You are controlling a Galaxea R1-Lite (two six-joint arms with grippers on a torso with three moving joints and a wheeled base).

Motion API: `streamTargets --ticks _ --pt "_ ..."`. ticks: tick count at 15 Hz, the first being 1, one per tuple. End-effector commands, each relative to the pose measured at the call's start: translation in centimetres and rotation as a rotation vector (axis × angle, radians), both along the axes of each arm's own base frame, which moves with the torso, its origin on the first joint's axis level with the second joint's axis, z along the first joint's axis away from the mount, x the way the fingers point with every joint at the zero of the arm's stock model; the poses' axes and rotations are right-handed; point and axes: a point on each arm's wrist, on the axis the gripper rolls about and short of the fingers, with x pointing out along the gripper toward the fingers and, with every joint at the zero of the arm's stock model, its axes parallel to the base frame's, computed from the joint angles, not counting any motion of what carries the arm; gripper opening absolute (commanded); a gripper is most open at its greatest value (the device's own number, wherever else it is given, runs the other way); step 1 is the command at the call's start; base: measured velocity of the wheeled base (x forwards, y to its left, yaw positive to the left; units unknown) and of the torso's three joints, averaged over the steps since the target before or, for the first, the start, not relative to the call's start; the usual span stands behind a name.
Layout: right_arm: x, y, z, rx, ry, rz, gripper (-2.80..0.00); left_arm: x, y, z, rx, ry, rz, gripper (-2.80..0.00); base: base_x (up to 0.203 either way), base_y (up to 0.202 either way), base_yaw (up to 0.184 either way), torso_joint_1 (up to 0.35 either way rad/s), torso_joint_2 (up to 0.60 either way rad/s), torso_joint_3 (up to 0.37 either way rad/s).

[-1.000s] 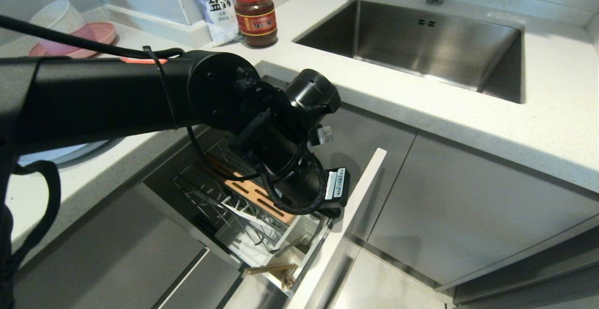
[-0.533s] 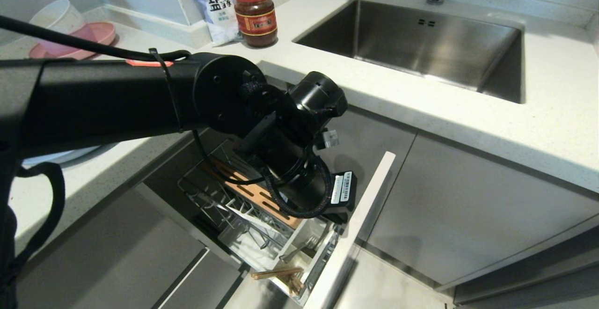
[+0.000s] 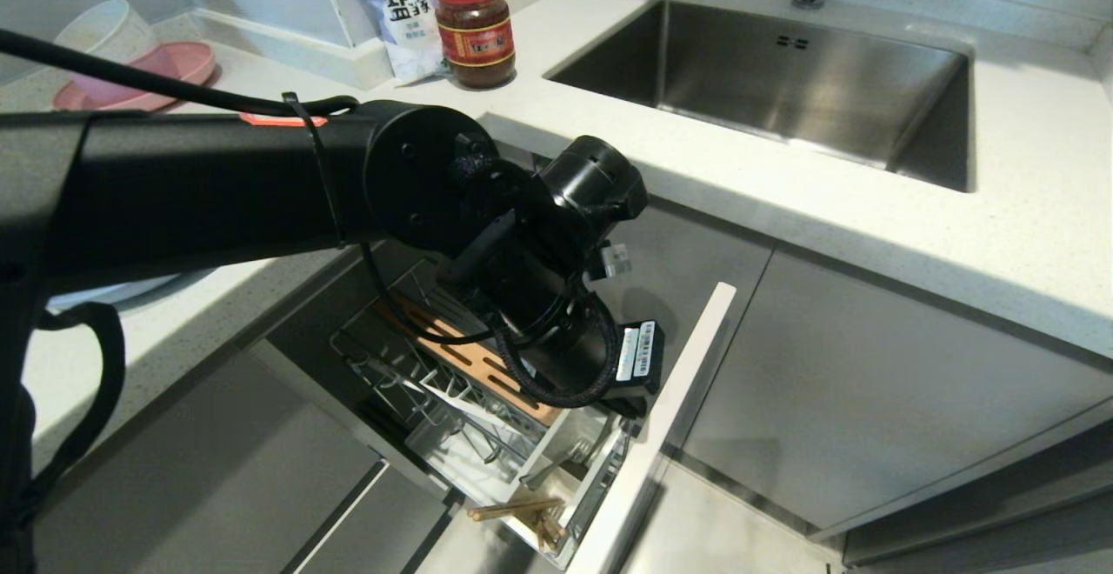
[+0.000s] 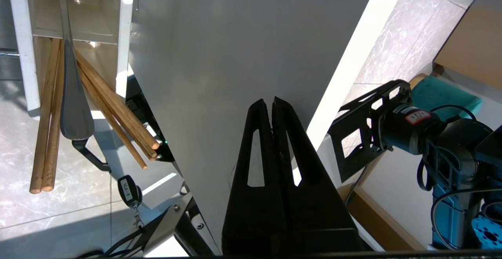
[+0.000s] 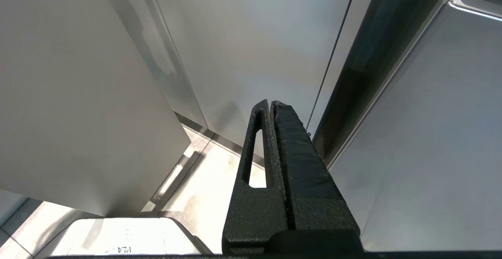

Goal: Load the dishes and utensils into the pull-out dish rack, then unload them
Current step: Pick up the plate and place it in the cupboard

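The pull-out dish rack [image 3: 409, 357] stands drawn out of the lower cabinet, with its wooden strip [image 3: 469, 361] and grey front panel [image 3: 669, 417] showing. In its white caddy [image 4: 21, 35] lie wooden chopsticks [image 3: 513, 509] [image 4: 47, 125] and a silver utensil [image 4: 74, 106]. My left arm reaches down over the rack. The left gripper [image 4: 271, 101] is shut with nothing in it, its tips close to the panel's inner face [image 4: 235, 35]. A light-blue plate [image 3: 130, 285] lies on the counter at the left, mostly hidden under the arm. My right gripper [image 5: 270, 103] hangs shut and empty low beside cabinet doors.
A steel sink [image 3: 783, 78] is set in the counter behind the rack. A red-lidded jar [image 3: 474, 26] and a salt bag [image 3: 396, 9] stand near the corner. A pink plate with stacked bowls [image 3: 148, 65] sits far left. Grey cabinet doors [image 3: 869, 383] flank the rack.
The rack and its front panel have slid a little farther out, and my left wrist has moved the same way with them. In the last half second almost nothing moved.
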Motion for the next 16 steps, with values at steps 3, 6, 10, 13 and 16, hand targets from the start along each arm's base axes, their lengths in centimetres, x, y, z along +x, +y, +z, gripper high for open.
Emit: streamTargets --ticks 3,6,10,13,16 --pt "0.0 0.0 0.0 0.000 -0.003 0.000 -2.80 1.3 1.1 0.4 0.021 -0.064 0.082 -2.80 0.000 0.000 0.000 0.000 0.00 0.000" --pt "0.0 0.0 0.0 0.000 -0.003 0.000 -2.80 1.9 2.0 1.0 0.039 -0.127 0.146 -2.80 0.000 0.000 0.000 0.000 0.00 0.000" --pt "0.0 0.0 0.0 0.000 -0.003 0.001 -2.80 1.1 4.4 4.2 0.038 -0.273 0.258 -2.80 0.000 0.000 0.000 0.000 0.00 0.000" --pt "0.0 0.0 0.0 0.000 -0.003 0.000 -2.80 -0.3 7.1 7.5 0.012 -0.383 0.344 -2.80 0.000 0.000 0.000 0.000 0.00 0.000" --pt "0.0 0.0 0.0 0.000 -0.003 0.001 -2.80 -1.8 10.0 10.3 -0.007 -0.486 0.437 -2.80 0.000 0.000 0.000 0.000 0.00 0.000"
